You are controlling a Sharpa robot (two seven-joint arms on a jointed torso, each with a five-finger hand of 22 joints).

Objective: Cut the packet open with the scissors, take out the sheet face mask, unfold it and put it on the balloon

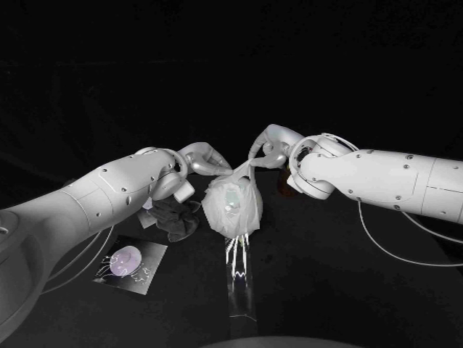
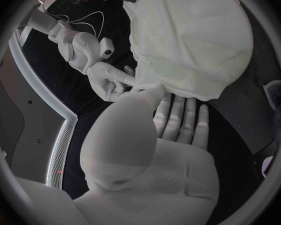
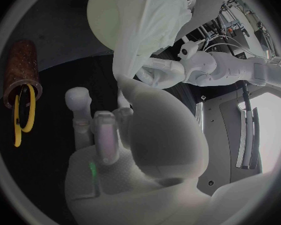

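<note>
Over the black table (image 1: 326, 290), left hand (image 1: 197, 161) and right hand (image 1: 268, 147) pinch the limp, crinkled mask (image 1: 233, 206).

Blk table (image 1: 331, 293); dark room behind; dim light.

The sheet face mask (image 1: 231, 210) is draped over the balloon (image 3: 109, 15) and is held at its top between the left hand (image 1: 195, 165) and the right hand (image 1: 265, 148), which are set close together above it. Below the hands a strip of film (image 1: 239, 283) is laid on the table (image 1: 336, 290), running toward the robot. A bunched piece of material (image 1: 174, 217) is found just under the left hand, with the packet (image 1: 132, 264) nearer the robot. The scissors (image 3: 22, 115) are lodged in a holder (image 3: 22, 72), handles out, beside the right hand's wrist.
</note>
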